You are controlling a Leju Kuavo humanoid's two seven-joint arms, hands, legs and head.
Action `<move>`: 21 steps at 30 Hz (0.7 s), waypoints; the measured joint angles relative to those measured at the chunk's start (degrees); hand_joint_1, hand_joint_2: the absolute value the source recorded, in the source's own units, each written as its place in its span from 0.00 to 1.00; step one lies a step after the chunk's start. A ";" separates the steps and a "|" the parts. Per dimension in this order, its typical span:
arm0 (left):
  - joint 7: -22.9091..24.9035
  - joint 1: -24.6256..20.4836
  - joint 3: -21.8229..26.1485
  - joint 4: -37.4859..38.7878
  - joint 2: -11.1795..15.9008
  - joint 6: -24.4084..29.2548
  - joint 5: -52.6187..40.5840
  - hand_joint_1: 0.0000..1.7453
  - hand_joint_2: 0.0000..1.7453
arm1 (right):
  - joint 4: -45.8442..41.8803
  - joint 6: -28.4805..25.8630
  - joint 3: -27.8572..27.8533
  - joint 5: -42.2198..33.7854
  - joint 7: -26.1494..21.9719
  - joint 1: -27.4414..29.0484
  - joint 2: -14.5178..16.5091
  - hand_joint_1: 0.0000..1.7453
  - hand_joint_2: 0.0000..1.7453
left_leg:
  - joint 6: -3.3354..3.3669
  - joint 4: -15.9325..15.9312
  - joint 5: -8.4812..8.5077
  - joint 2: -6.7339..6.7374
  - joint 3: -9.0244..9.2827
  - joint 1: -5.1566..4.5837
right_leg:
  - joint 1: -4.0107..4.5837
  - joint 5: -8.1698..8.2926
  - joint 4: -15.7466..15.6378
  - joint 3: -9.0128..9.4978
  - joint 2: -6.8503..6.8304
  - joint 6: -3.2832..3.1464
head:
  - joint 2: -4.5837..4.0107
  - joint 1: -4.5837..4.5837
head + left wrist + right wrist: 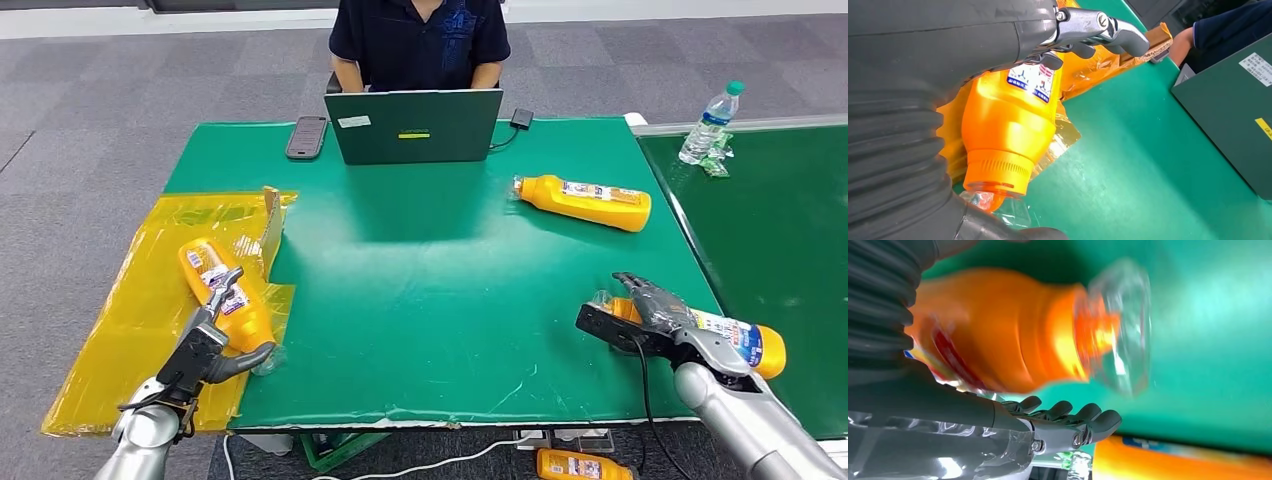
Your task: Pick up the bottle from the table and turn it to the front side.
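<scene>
An orange bottle [215, 290] [1008, 120] lies on yellow film [130, 310] at the green table's [440, 300] left front, label up. My left hand [212, 340] [923, 75] lies over it, fingers [1108, 30] stretched along the label and thumb [998, 230] by the clear cap, not clasped. A second orange bottle [745, 340] [998, 325] lies at the right front edge. My right hand [650, 310] [948, 405] reaches around its neck end; the fingers [1073, 425] stretch out beside it with a sliver of green between. A third bottle [585, 200] lies at the back right.
A person [420, 40] sits behind a dark green laptop [415, 125] at the table's far edge, with a phone [306, 137] beside it. A water bottle [710, 122] stands on the neighbouring green table [790, 230]. Another orange bottle [580, 465] lies on the floor below.
</scene>
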 joint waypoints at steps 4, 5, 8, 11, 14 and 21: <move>0.01 0.30 0.05 -0.14 0.01 0.05 -0.01 0.00 1.00 | -3.20 1.95 -0.95 3.35 2.44 1.97 -0.71 0.00 1.00 | 0.01 -0.01 -0.01 0.04 0.02 0.00 | 0.01 0.00 0.00 0.00 0.03 0.00 | 0.01 0.00; 0.01 0.53 0.12 -0.30 0.01 0.07 -0.01 0.00 1.00 | -3.93 2.78 -1.10 3.93 3.00 2.28 -1.02 0.00 1.00 | 0.02 -0.01 -0.01 0.04 0.02 -0.01 | 0.01 0.00 0.00 0.01 0.03 0.01 | 0.00 -0.01; 0.11 1.29 0.43 -0.84 0.01 0.07 -0.01 0.00 1.00 | -5.50 4.79 -1.71 5.11 3.98 2.99 -1.55 0.00 1.00 | 0.03 0.00 -0.02 0.03 0.02 -0.02 | 0.01 -0.01 0.00 0.02 0.03 0.01 | 0.00 -0.01; 0.19 1.79 0.77 -1.25 0.00 0.07 -0.02 0.00 1.00 | -6.23 5.70 -2.13 5.98 4.16 3.41 -1.61 0.00 1.00 | 0.04 0.00 -0.02 0.04 0.02 -0.03 | 0.01 -0.01 -0.01 0.03 0.03 0.02 | 0.01 -0.01; 0.29 1.94 0.95 -1.54 -0.01 0.07 -0.04 0.00 1.00 | -6.51 6.06 -2.18 6.65 4.16 3.70 -1.60 0.00 1.00 | 0.04 0.00 -0.02 0.03 0.04 -0.03 | 0.01 -0.01 -0.01 0.05 0.02 0.02 | 0.01 -0.01; 0.36 2.01 1.03 -1.82 -0.06 0.07 -0.07 0.00 1.00 | -6.64 6.20 -2.19 6.99 4.14 4.00 -1.55 0.00 1.00 | 0.04 0.00 -0.02 0.03 0.06 -0.03 | 0.01 -0.01 -0.01 0.07 0.03 0.02 | 0.01 -0.01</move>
